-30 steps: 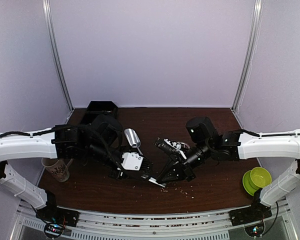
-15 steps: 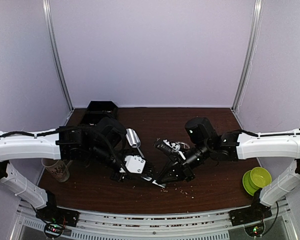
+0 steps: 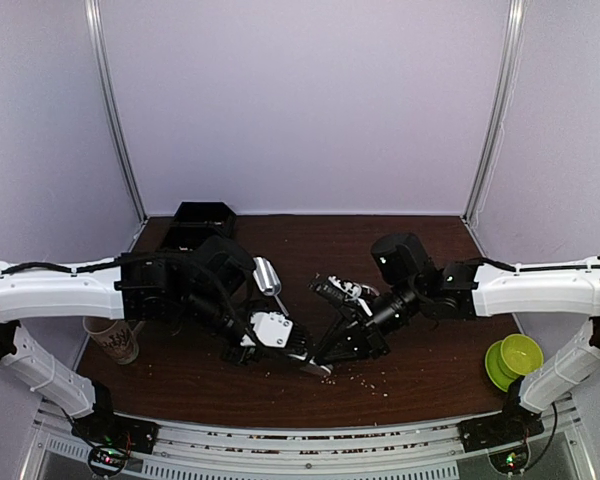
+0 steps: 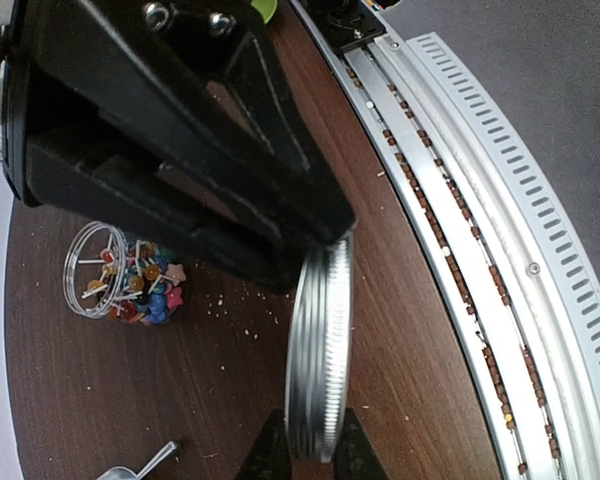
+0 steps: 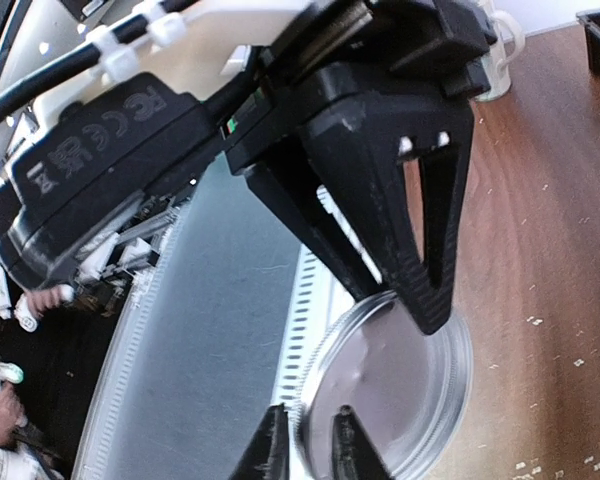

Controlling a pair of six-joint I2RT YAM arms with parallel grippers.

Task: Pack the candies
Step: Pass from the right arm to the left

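Left wrist view: one silver lid point(image 4: 315, 360) stands on edge, seen side-on. Its lower rim is pinched between the fingers of the left gripper point(image 4: 310, 452), which is closed narrow on it. The right gripper point(image 5: 305, 440) meets the opposite rim; its fingers straddle the metal, but I cannot tell whether they press it. One glass jar point(image 4: 88, 262) stands upright on the table point(image 4: 400, 330), well apart from both grippers. The candies point(image 4: 150, 295) (too many and too small to count) are heaped inside it. One metal scoop point(image 4: 125, 472) lies near the jar. The top view adds one green bowl point(image 3: 515, 358), one cup point(image 3: 115, 340) and one black box point(image 3: 202, 215).
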